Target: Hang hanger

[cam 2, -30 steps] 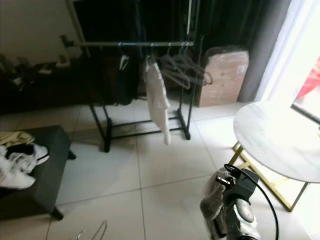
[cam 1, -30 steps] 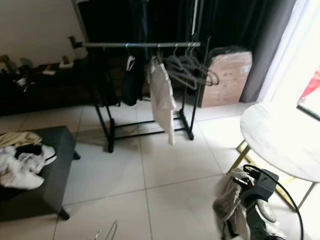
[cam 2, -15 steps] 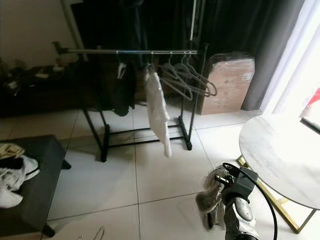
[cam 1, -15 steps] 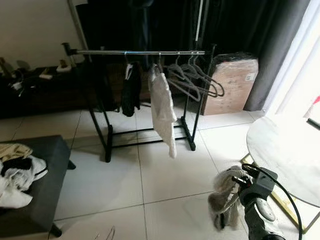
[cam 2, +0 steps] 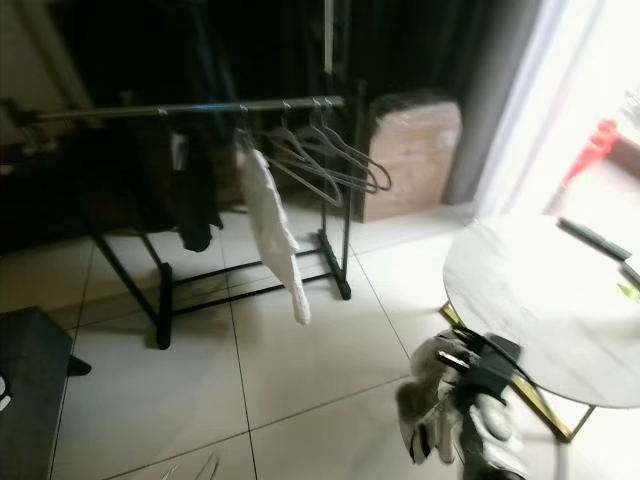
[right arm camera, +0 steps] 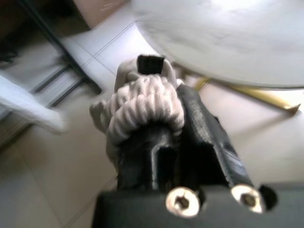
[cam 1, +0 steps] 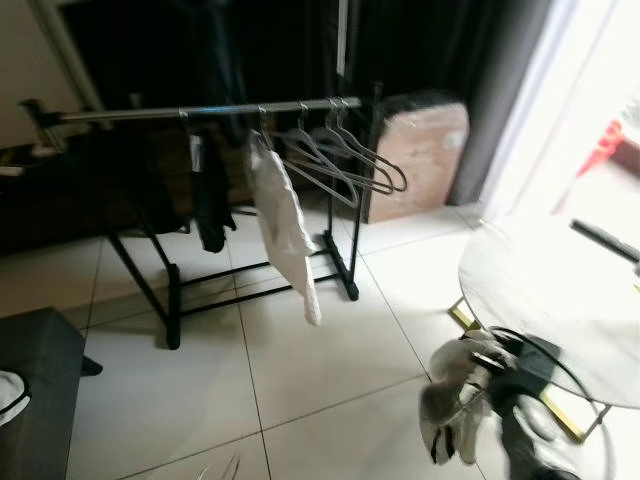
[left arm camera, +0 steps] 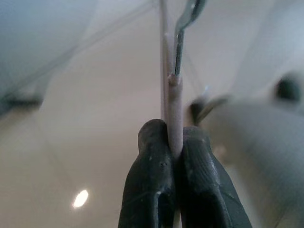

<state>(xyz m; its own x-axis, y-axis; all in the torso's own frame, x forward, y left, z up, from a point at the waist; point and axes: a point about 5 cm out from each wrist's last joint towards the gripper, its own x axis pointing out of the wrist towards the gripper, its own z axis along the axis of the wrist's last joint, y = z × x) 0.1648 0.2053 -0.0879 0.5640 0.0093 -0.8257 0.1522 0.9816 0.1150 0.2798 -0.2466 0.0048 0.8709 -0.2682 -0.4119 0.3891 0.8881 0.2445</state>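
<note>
Pinched tight at the neck between the left gripper [left arm camera: 172, 156] fingers, low beside the floor: a light, stiff, slippery hanger [left arm camera: 174, 102], best held just under its hook; clamped in the right gripper [right arm camera: 159, 107], a soft knitted garment [right arm camera: 142, 104], well short of the rack [cam 1: 200, 110].

Open tiled floor [cam 1: 300, 370], rail [cam 1: 200, 110] lightly loaded, table [cam 1: 545, 300] right.

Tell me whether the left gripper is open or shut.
Shut. In the left wrist view the left gripper's two black fingers press together on the hanger's thin pale bar, with no gap beside it.
</note>
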